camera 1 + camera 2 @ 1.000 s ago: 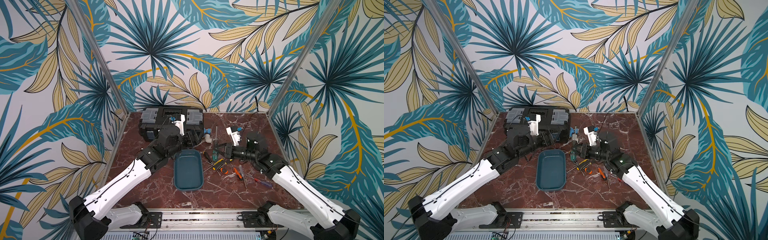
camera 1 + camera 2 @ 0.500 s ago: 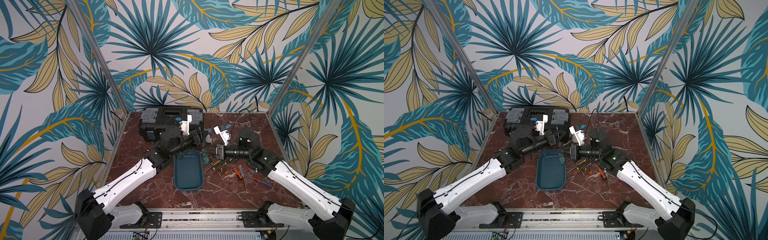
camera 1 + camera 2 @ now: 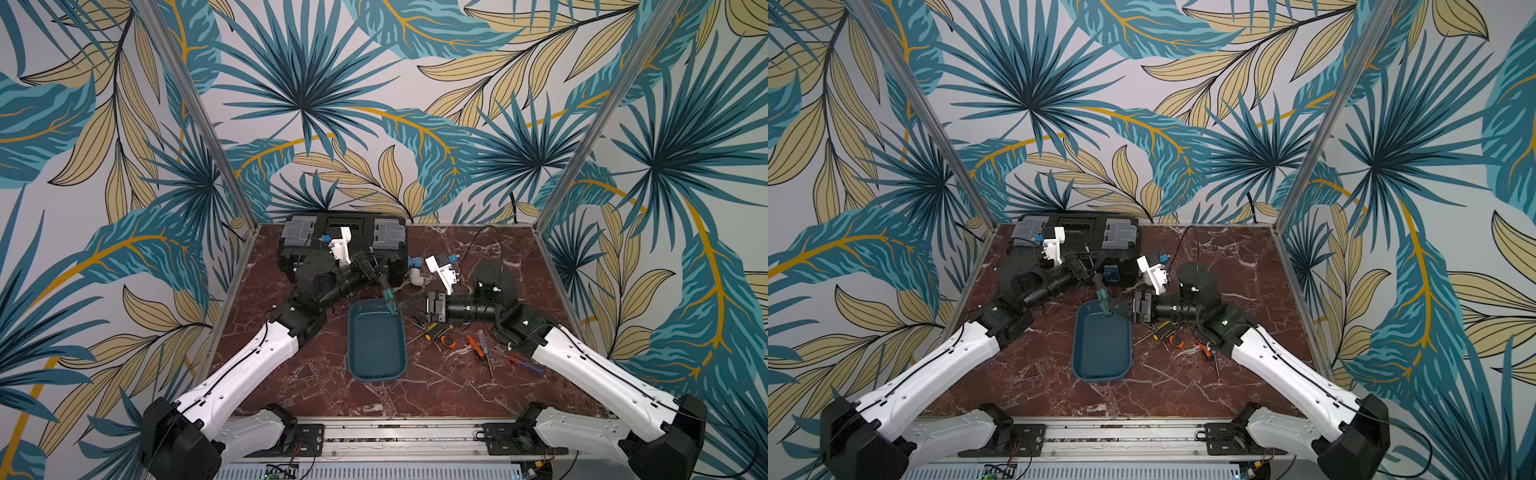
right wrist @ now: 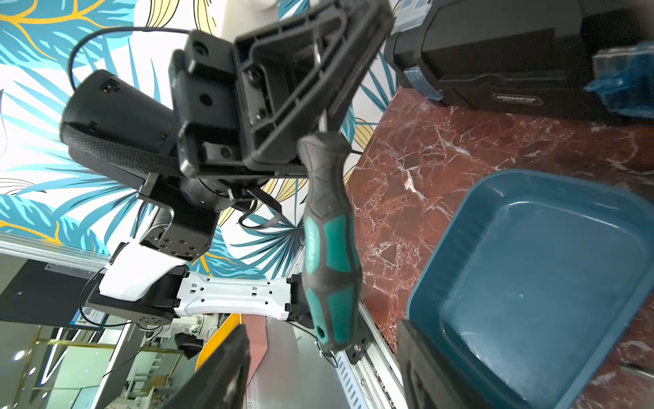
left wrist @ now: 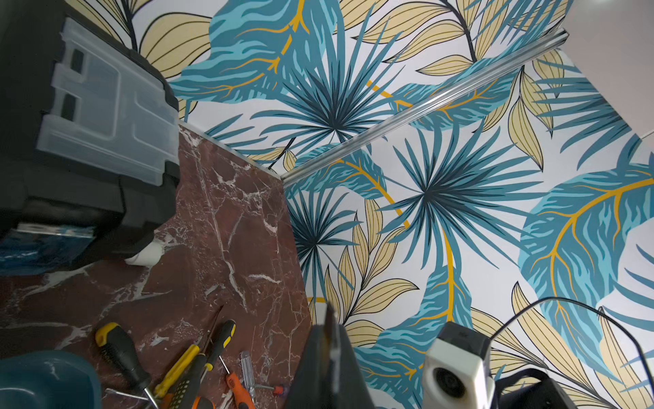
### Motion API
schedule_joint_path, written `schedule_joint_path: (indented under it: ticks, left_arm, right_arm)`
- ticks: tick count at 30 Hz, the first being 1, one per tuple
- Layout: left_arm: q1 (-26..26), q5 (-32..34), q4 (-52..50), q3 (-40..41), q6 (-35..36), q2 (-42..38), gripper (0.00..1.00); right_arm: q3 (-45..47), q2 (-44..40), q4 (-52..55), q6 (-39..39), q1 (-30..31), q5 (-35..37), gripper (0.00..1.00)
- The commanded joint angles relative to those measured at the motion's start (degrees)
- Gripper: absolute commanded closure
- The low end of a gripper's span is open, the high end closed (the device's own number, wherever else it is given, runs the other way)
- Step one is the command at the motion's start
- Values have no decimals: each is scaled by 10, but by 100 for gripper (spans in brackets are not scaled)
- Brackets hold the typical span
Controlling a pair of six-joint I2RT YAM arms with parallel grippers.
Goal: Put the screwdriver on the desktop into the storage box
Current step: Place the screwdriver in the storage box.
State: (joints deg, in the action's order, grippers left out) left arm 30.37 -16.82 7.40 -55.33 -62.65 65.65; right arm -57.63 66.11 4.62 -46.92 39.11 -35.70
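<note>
In both top views the left gripper [image 3: 379,277] reaches out from in front of the black toolbox [image 3: 345,232] and holds a green-and-black screwdriver [image 3: 389,298] in the air. The handle slants down, and its butt hangs about over the far right corner of the storage box [image 3: 374,353]. The box lies empty on the counter [image 3: 436,386]. The right gripper [image 3: 406,311] faces the handle from the other side, just beside it. Several loose screwdrivers [image 3: 438,331] lie on the counter to the right of the box.

In the left wrist view that arm's jaws show as one dark wedge with no gap, so they are together. What they pinch is hidden from this camera.

The right wrist view settles it. The left jaws are clamped on the bare metal shaft just above the handle [image 4: 329,248]. The right arm's own fingers [image 4: 226,371] stand wide apart on either side of the butt, with a clear gap on each side, gripping nothing.

The step in hand looks like the carry to the box, with the left arm as the only holder. The next move calls for the right arm to draw clear. The left arm then needs to bring the handle over the middle of the box, lower it and let go. A heavy handle held by a thin shaft may swing, so a low release seems wise.
</note>
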Motion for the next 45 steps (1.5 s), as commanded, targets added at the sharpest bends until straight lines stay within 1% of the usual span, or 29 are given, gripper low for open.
schedule_joint_path:
  ticks: [1, 3, 5, 7, 9, 11, 13, 15, 18, 19, 20, 21, 22, 23, 24, 25, 27, 29, 31, 33, 35, 36, 37, 42, 44, 45]
  left_arm:
    - [-1, -25, 55, 22, -15, -17, 100]
    - [-4, -27, 75, 32, -23, -18, 100]
    - [-7, -32, 84, 36, -28, -16, 100]
    - [-10, -36, 91, 39, -31, -16, 100]
    - [-12, -32, 92, 44, -35, -17, 100]
    - [-14, -30, 94, 47, -38, -15, 100]
    - [-16, -26, 93, 50, -41, -12, 100]
    - [-17, -21, 87, 51, -39, -11, 100]
    - [-17, -13, 81, 54, -39, -11, 100]
    - [-18, -13, 78, 54, -36, -11, 91]
    - [-18, -12, 68, 51, -32, -11, 76]
    - [-18, -12, 48, 47, -24, -15, 53]
    - [-19, -8, 20, 42, -13, -22, 34]
    - [-19, 2, -8, 38, 1, -30, 24]
    - [-19, 13, -30, 38, 16, -39, 18]
    - [-19, 25, -47, 42, 28, -52, 14]
    - [-18, 50, -71, 51, 41, -78, 11]
    - [-18, 60, -88, 59, 50, -100, 12]
    - [-19, 50, -97, 66, 53, -115, 15]
    - [-18, 10, -78, 77, 46, -113, 20]
    - [-16, -33, -62, 81, 36, -97, 26]
    - [-14, -46, -60, 82, 36, -85, 30]
    - [-10, -51, -61, 81, 37, -75, 31]
    - [-1, -31, -76, 74, 55, -58, 32]
    - [0, -24, -88, 66, 62, -51, 34]
    - [1, -26, -88, 63, 64, -48, 37]
  right_arm:
    - [1, 16, -51, -16, 2, -43, 31]
    - [-9, 31, -54, -17, 2, -49, 31]
    - [-18, 46, -60, -19, 3, -54, 36]
    - [-28, 56, -61, -19, 3, -58, 45]
    - [-37, 64, -60, -20, 3, -62, 59]
    - [-41, 68, -67, -25, 3, -67, 67]
    - [-40, 70, -82, -33, 5, -74, 79]
    - [-39, 69, -87, -35, 5, -74, 85]
    - [-38, 70, -93, -38, 8, -71, 90]
    - [-38, 69, -93, -38, 9, -68, 93]
    - [-37, 68, -92, -37, 10, -63, 96]
    - [-37, 67, -91, -37, 10, -55, 98]
    - [-38, 64, -86, -36, 10, -45, 100]
    - [-38, 62, -82, -34, 10, -35, 100]
    - [-39, 60, -76, -33, 10, -23, 100]
    - [-39, 60, -67, -29, 10, -10, 100]
    - [-42, 62, -49, -23, 10, 19, 100]
    - [-40, 67, -41, -23, 10, 47, 100]
    - [-36, 74, -41, -30, 10, 70, 100]
    - [-34, 83, -48, -34, 13, 77, 100]
    - [-35, 89, -54, -32, 19, 82, 100]
    - [-37, 92, -56, -30, 21, 84, 100]
    - [-38, 93, -57, -30, 23, 84, 100]
    - [-39, 93, -50, -23, 36, 89, 100]
    - [-35, 88, -47, -21, 40, 95, 100]
    - [-32, 87, -47, -21, 42, 97, 100]
